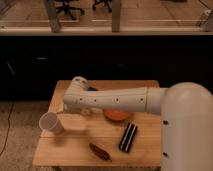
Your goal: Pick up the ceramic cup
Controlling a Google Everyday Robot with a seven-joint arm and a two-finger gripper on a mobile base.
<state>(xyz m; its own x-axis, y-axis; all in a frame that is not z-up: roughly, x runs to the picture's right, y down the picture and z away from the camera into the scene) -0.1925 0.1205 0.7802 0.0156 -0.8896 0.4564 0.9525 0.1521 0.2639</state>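
The ceramic cup is small and white, with a wide round rim. It sits near the front left of the wooden table. My white arm reaches from the right across the table. The gripper is at the arm's left end, low over the table, just up and right of the cup and apart from it. The wrist hides most of the gripper.
A shallow orange bowl sits mid-table, partly behind my arm. A black ribbed bar lies front right. A brown oblong item lies near the front edge. A dark counter runs behind the table.
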